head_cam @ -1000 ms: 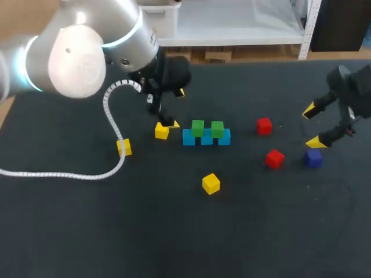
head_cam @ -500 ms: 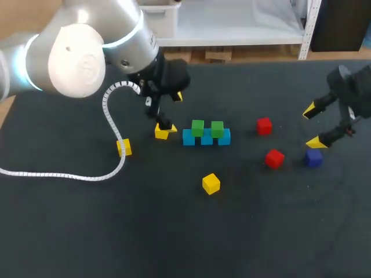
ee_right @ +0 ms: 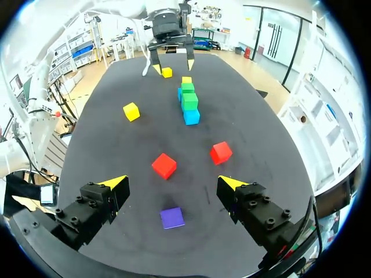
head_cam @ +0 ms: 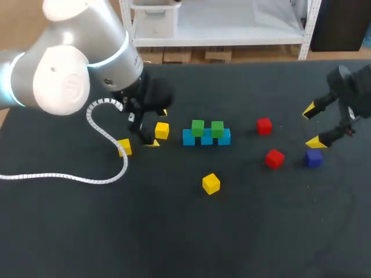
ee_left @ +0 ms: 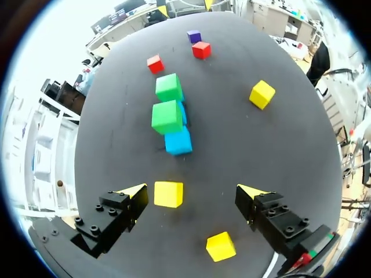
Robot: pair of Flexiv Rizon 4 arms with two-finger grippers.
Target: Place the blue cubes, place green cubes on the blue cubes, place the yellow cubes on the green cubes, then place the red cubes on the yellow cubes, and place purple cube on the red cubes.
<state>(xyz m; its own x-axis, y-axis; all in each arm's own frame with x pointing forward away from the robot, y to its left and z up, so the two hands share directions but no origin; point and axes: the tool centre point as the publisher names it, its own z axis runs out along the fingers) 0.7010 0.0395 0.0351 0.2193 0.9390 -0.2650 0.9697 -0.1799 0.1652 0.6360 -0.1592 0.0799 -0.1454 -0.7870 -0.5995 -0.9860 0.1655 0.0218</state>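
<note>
Three blue cubes (head_cam: 206, 138) lie in a row mid-table with two green cubes (head_cam: 197, 127) (head_cam: 217, 127) on top; in the left wrist view the green cubes (ee_left: 167, 116) lie ahead of the fingers. My left gripper (head_cam: 155, 128) hangs open above the table, near a yellow cube (head_cam: 162, 130). That cube (ee_left: 168, 194) rests on the table, clear of both fingertips. Two more yellow cubes (head_cam: 124, 147) (head_cam: 211, 183) lie loose. My right gripper (head_cam: 313, 126) hangs open at the right above the purple cube (ee_right: 172, 218), holding nothing. Two red cubes (head_cam: 264, 125) (head_cam: 275, 157) lie beside it.
A white ribbed cable (head_cam: 64, 175) from my left arm drapes across the table's left side. The dark table (head_cam: 191, 237) has open room along its front half.
My left arm swung left and toward the front, bringing its open fingers lower but still well above the yellow cubes. The right arm and all cubes stayed put.
</note>
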